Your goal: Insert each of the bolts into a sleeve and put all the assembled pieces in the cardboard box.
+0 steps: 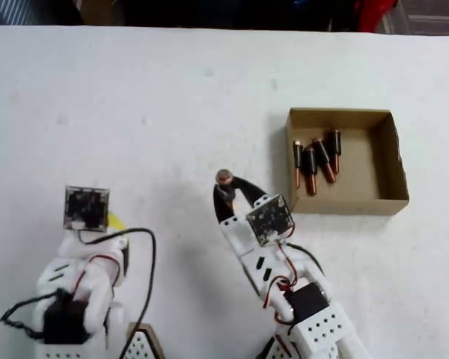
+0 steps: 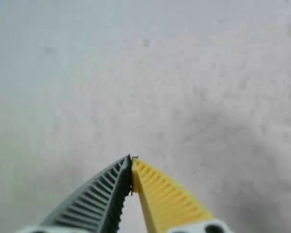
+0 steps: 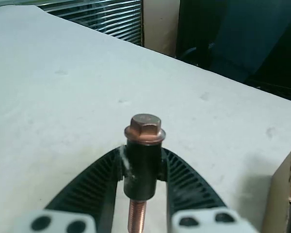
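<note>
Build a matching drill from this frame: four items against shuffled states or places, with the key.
Items
1. left pincer
2. right pincer
3. cardboard box
4. sleeved bolt

States or places
A. assembled pieces lie inside it
B. shut, holding nothing, over bare table
C. shut on the sleeved bolt
D. gripped by its black sleeve, head up, outside the box

Pairs: 1-B, 2-C, 3-A, 4-D
</note>
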Available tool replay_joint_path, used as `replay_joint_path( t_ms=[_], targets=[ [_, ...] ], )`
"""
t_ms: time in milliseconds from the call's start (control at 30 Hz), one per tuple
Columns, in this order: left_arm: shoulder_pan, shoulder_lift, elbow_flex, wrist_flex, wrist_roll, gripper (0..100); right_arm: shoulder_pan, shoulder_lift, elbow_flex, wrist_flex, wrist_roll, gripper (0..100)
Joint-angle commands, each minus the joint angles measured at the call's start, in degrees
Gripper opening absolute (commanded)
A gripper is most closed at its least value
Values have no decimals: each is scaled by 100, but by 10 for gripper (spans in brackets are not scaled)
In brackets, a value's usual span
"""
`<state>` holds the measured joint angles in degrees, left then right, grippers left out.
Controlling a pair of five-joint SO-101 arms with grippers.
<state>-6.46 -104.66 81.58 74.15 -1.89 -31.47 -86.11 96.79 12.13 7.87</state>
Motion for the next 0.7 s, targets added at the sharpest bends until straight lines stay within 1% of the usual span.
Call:
replay_joint_path(
  t_ms=[0,133,300,400,533,667],
  targets=[
    [-48,-13,448,-378,-35,22,57,-84,35,13,62,17],
    [-48,-13,932,-448,-26,22,57,-75,35,13,62,17],
    [-48,-13,1169,-396,0,22,66,-66,35,31,62,17],
    [-48,-13,1389,-396,0,22,66,-101,35,277,62,20],
    [-48,-13,1538,-387,9,22,66,-101,35,321,62,19],
    [-48,-13,1538,-70,18,22,66,-101,35,338,62,18]
  ],
)
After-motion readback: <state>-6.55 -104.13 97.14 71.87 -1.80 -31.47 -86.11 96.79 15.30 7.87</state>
